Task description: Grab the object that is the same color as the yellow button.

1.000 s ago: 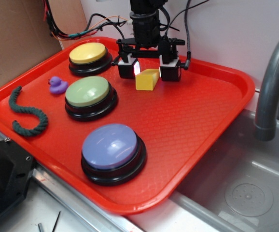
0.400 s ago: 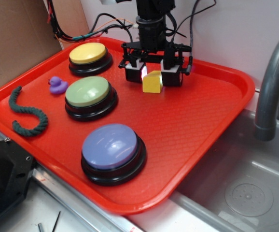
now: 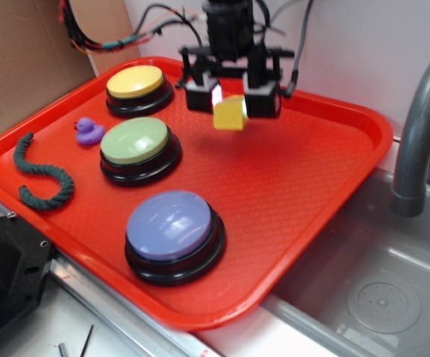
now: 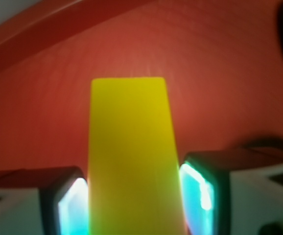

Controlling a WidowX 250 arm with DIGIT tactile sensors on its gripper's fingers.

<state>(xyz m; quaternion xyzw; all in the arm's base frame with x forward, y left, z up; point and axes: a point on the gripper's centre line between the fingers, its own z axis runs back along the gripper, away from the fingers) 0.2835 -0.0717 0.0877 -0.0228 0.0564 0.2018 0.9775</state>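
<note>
A red tray carries a green-topped button, a blue-purple button near its front edge, a purple duck and dark green rope by the left edge.

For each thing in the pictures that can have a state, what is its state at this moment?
hand: shut on the yellow block, above the tray.
yellow block: held between the fingers, lifted off the tray.
yellow button: resting on the tray, untouched.
green button: on the tray, untouched.
purple duck: upright on the tray.
green rope: lying curved.
</note>
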